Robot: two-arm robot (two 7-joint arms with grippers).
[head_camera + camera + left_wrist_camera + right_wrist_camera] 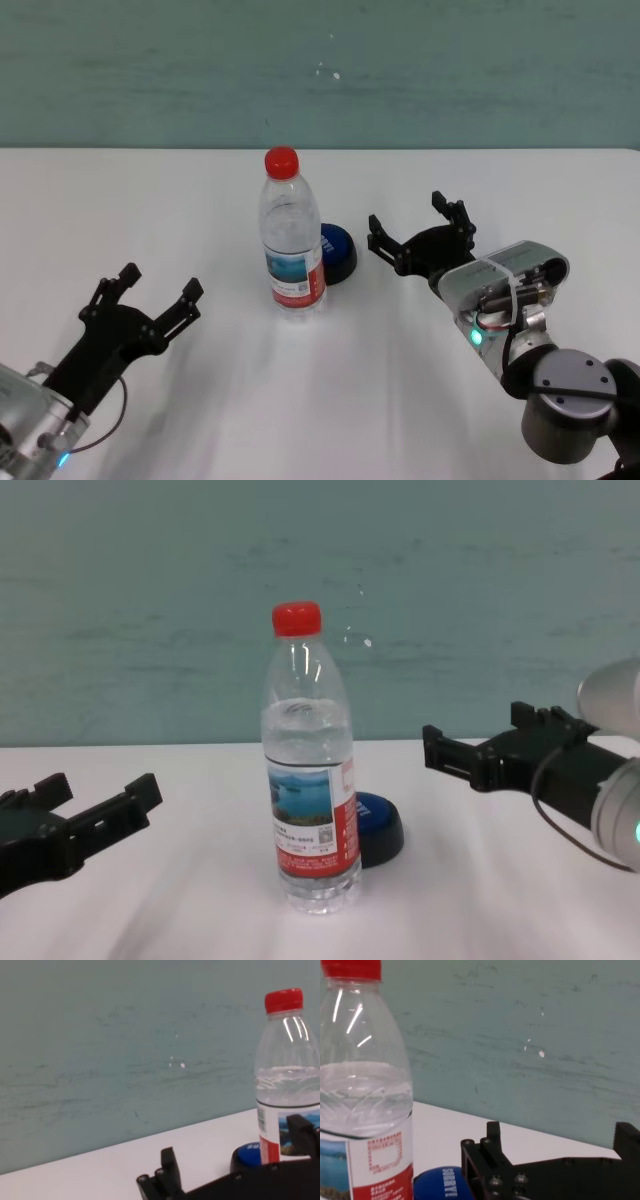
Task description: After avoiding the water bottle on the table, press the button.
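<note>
The water bottle [293, 245], clear with a red cap and a lake label, stands upright mid-table. Just behind it on its right sits the low blue button [337, 252] on a black base, partly hidden by the bottle. My right gripper [408, 218] hovers open and empty a short way to the right of the button, fingers pointing toward it. The right wrist view shows the bottle [365, 1085] and button [442, 1185] close ahead. My left gripper [160, 282] is open and empty, low on the left, apart from the bottle [310, 770].
The white table [120, 200] stretches wide around the two objects. A teal wall [450, 70] rises behind its far edge. The right forearm [500, 290] reaches in from the lower right.
</note>
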